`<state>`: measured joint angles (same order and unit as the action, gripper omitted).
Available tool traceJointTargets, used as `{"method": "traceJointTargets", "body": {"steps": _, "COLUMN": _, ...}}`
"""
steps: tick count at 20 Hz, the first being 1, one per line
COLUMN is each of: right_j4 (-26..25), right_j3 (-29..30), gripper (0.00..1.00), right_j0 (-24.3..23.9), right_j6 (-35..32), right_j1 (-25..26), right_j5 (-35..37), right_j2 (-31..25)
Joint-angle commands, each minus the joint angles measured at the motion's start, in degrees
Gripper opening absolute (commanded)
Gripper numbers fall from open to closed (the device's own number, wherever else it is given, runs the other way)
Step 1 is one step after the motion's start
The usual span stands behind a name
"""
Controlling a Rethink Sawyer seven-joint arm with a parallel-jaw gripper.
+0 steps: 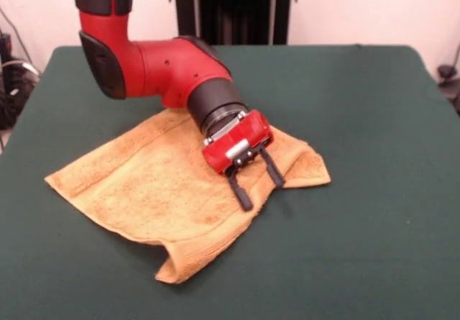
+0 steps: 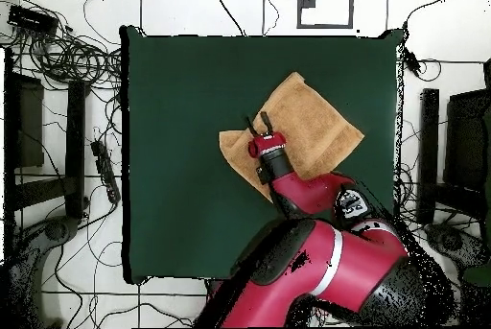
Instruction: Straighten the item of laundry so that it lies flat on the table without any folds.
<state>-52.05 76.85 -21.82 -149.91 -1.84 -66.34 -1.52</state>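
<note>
Dark green felt-covered table is carrying my small orange-tan terry-cloth towel, lying rumpled near its middle.

I am holding the red and black arm's gripper low over the towel's edge, its two black fingers spread apart and gripping nothing, probably lining up on the doubled-over part so I can pull it flat; one corner is sitting folded toward the front camera. Tangled cables are crowding the pale floor around the table.

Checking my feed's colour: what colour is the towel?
Orange-tan, plain terry; the towel shows best in the front view against the dark green table.
</note>
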Motion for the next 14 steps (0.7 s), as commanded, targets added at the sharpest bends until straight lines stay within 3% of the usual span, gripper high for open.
{"method": "traceJointTargets", "body": {"steps": 1, "right_j4": -11.26, "right_j3": 2.42, "gripper": 1.00, "right_j0": 1.66, "right_j6": -28.23, "right_j1": 1.38, "right_j5": 7.62, "right_j2": -7.62}}
{"method": "traceJointTargets", "body": {"steps": 3, "right_j4": -11.88, "right_j3": 1.94, "gripper": 1.00, "right_j0": 2.74, "right_j6": -30.38, "right_j1": 0.47, "right_j5": 16.07, "right_j2": -7.32}}
{"method": "traceJointTargets", "body": {"steps": 5, "right_j4": -13.19, "right_j3": 1.14, "gripper": 1.00, "right_j0": 3.37, "right_j6": -32.50, "right_j1": -1.16, "right_j5": 31.05, "right_j2": -8.42}}
{"method": "traceJointTargets", "body": {"steps": 7, "right_j4": -24.46, "right_j3": 2.92, "gripper": 1.00, "right_j0": -0.96, "right_j6": -37.50, "right_j1": -3.80, "right_j5": 51.63, "right_j2": -18.68}}
{"method": "traceJointTargets", "body": {"steps": 9, "right_j4": -7.89, "right_j3": 1.97, "gripper": 1.00, "right_j0": -6.17, "right_j6": -13.38, "right_j1": -1.78, "right_j5": 63.66, "right_j2": -22.59}}
{"method": "traceJointTargets", "body": {"steps": 10, "right_j4": -0.41, "right_j3": 0.25, "gripper": 1.00, "right_j0": -3.80, "right_j6": -8.64, "right_j1": -1.87, "right_j5": 66.69, "right_j2": -19.43}}
{"method": "traceJointTargets", "body": {"steps": 12, "right_j4": 9.22, "right_j3": -2.03, "gripper": 1.00, "right_j0": 0.25, "right_j6": -3.64, "right_j1": -3.17, "right_j5": 77.08, "right_j2": -14.56}}
{"method": "traceJointTargets", "body": {"steps": 14, "right_j4": 14.73, "right_j3": -3.45, "gripper": 1.00, "right_j0": 3.33, "right_j6": -1.95, "right_j1": -4.94, "right_j5": 86.39, "right_j2": -11.30}}
